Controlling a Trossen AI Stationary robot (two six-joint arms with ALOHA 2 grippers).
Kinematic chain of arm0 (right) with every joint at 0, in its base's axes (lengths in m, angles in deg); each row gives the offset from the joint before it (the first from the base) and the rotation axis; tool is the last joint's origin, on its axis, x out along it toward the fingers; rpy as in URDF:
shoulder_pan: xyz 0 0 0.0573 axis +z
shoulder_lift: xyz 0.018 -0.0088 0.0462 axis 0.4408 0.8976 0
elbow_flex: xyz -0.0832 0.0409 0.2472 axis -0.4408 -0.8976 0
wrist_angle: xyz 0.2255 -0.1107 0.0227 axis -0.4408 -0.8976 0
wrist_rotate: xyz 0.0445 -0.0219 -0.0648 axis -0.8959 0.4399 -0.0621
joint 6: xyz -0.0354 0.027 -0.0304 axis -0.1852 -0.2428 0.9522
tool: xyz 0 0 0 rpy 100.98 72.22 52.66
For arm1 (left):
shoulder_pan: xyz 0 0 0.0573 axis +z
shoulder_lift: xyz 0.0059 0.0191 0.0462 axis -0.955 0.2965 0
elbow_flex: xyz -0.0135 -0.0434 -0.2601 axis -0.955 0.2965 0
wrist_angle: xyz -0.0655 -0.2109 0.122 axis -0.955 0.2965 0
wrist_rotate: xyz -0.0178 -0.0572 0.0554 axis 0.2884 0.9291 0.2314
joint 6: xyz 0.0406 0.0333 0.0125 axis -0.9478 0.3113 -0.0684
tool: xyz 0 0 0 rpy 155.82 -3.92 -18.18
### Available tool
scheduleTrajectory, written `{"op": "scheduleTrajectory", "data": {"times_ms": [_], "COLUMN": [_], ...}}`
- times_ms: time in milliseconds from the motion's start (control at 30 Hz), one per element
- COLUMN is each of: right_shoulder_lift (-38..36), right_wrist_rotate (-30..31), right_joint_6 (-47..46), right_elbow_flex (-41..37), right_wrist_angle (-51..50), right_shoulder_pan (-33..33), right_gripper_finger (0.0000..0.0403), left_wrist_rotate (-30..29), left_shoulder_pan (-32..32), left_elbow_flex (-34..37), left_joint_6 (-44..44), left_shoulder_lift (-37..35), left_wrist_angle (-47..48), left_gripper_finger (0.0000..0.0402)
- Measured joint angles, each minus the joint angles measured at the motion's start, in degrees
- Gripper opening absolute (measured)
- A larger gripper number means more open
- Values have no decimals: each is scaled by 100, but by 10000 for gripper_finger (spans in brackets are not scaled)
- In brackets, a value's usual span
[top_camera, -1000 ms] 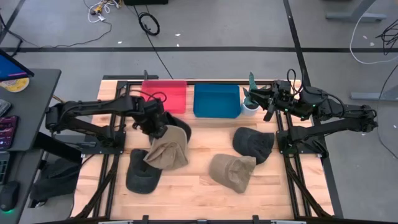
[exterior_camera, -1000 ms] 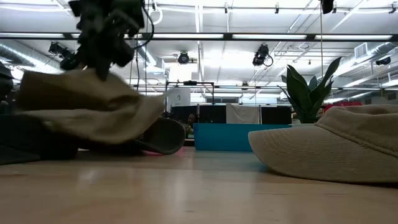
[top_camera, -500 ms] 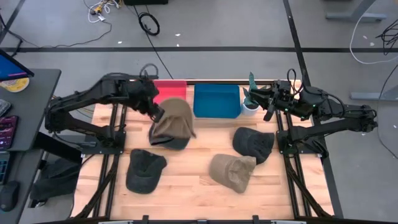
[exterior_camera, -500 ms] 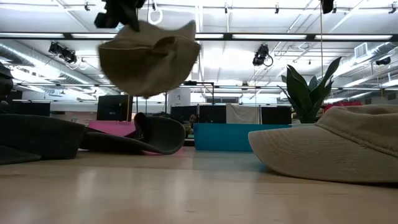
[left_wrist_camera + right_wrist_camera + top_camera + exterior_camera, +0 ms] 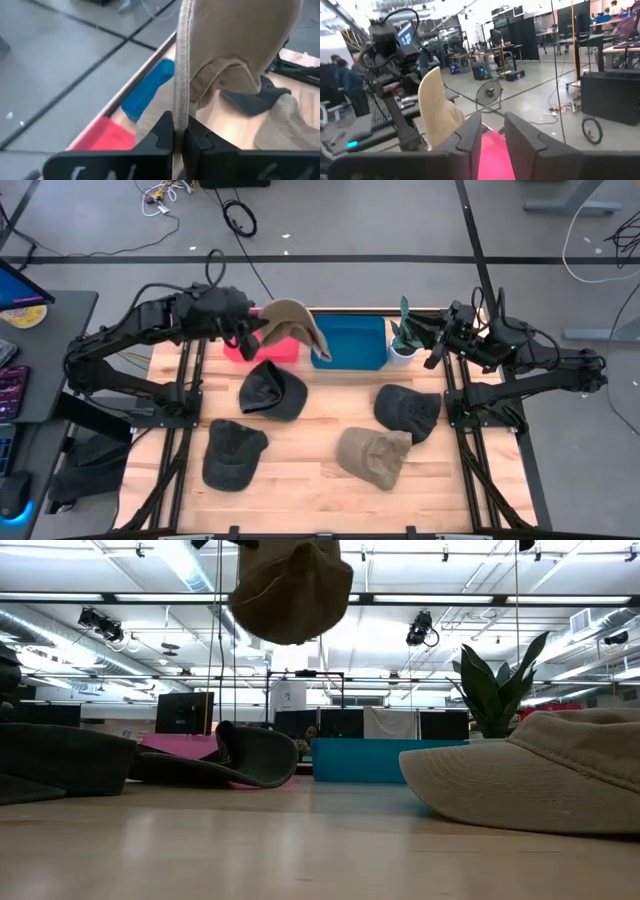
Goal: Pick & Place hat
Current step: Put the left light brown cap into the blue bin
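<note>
A tan hat hangs high in the air over the gap between the red bin and the blue bin; the low view shows the tan hat well above the table. My left gripper is shut on it, seen close in the wrist view. My right gripper waits open by the far right edge, its fingers apart in its own view, touching nothing. My left gripper pinches the tan hat's brim edge between its two fingers, which lie across the stitched rim. The hat is lifted clear of the table and bins. Its crown extends forward beyond the fingers, opening turned sideways.
On the table lie a dark grey hat, another dark hat near the left front, a tan hat and a dark hat on the right. A potted plant stands beside the blue bin. People and desks show beyond the table.
My left gripper has risen and swung toward the table's far edge, carrying the tan hat. The hat left the dark grey hat it lay on, was lifted clear, turned about, and now hangs over the bins. The dark grey hat stayed on the table.
</note>
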Motion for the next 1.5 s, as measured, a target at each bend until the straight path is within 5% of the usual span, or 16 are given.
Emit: {"op": "scheduleTrajectory", "data": {"times_ms": [333, 633, 967, 1200, 1500], "right_shoulder_lift": [60, 607, 1322, 2125, 2978], "right_wrist_rotate": [-421, -3574, -5382, -5770, -5875], "right_joint_6": [-1285, -3496, -5726, -7344, -8467], "right_elbow_flex": [0, 0, 0, 0, 0], "right_wrist_angle": [17, 732, 1791, 4130, 5763], "right_shoulder_pan": [-215, -1556, -2362, -2396, -2221], "right_gripper_finger": [89, 104, 254, 347, 368], "left_wrist_rotate": [-10, 1107, 2060, 2555, 2568], "left_shoulder_pan": [0, -1, 0, -2, 0], "left_elbow_flex": [0, 0, 2, 2, 2], "left_joint_6": [-1705, -3140, -3815, -3883, -3906], "left_shoulder_lift": [-5, -5, -5, -5, 2], "left_wrist_angle": [-1724, -3061, -3822, -4096, -4295], "left_gripper_finger": [12, 12, 12, 12, 12]}}
